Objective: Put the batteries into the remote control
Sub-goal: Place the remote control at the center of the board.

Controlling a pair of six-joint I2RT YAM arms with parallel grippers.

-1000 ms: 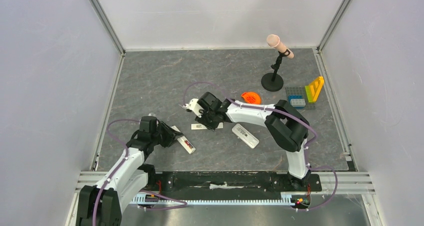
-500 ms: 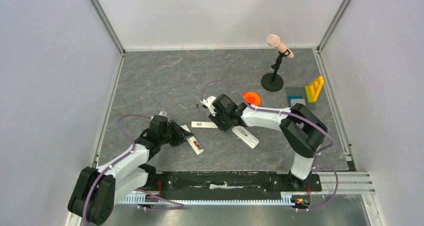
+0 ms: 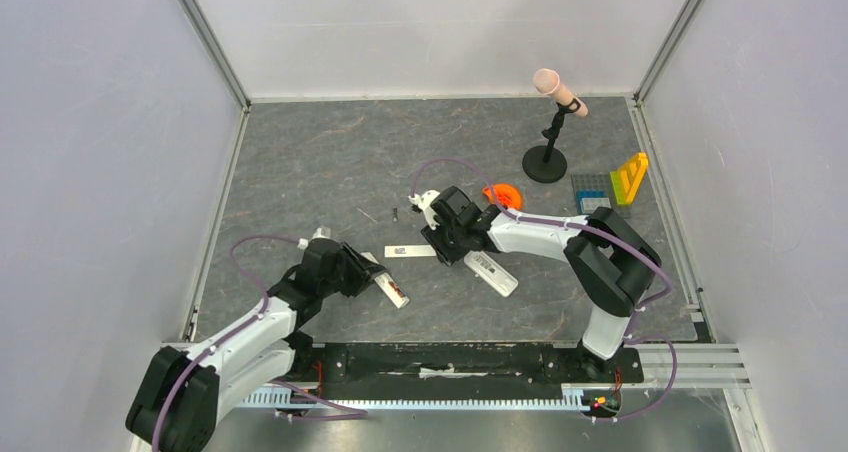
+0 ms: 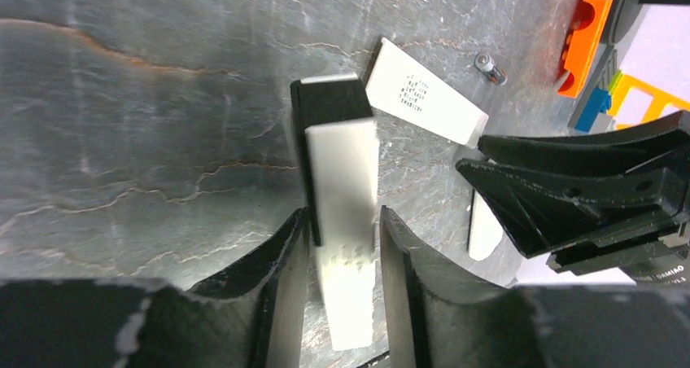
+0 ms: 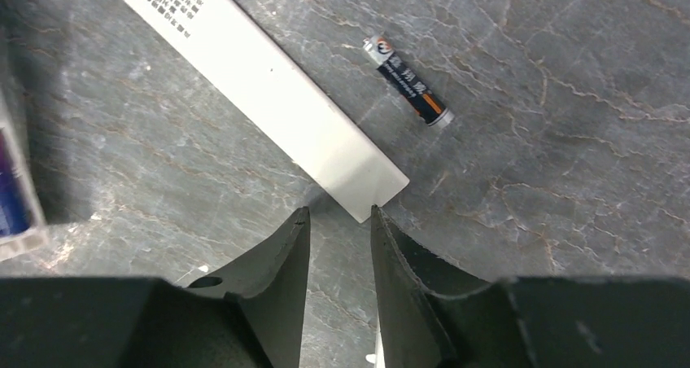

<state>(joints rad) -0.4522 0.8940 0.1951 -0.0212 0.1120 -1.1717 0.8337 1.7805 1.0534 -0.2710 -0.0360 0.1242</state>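
Left gripper [image 3: 372, 277]: jaws clamped on the remote [image 4: 340, 164], one finger [image 4: 281, 278] against each long side near its near end. The remote is held tilted over the table [image 3: 300, 162], far end raised, left of centre and towards the near edge, slanted in the top view. Its far end looks black in the left wrist view. From above, its face shows a dark recess with a red spot; what is in it cannot be told.

Right gripper [image 5: 340, 221]: jaws a narrow gap apart, nothing between them. It sits low over the table near the centre, fingers pointing left. The corner of a flat white strip [image 5: 268, 91] with small print lies just ahead of the fingertips.

One battery [image 5: 409, 81], dark with an orange band, lies loose on the table just beyond the strip, apart from it and from both grippers. Only this one loose battery is seen.

A white block [image 3: 490, 272] with a dark strip lies just right of the right gripper, towards the near edge.

An orange disc [image 3: 503, 194] sits behind the right arm. A microphone [image 3: 558, 90] on a black stand is at far right. Coloured bricks [image 3: 615, 187] are beside its base.
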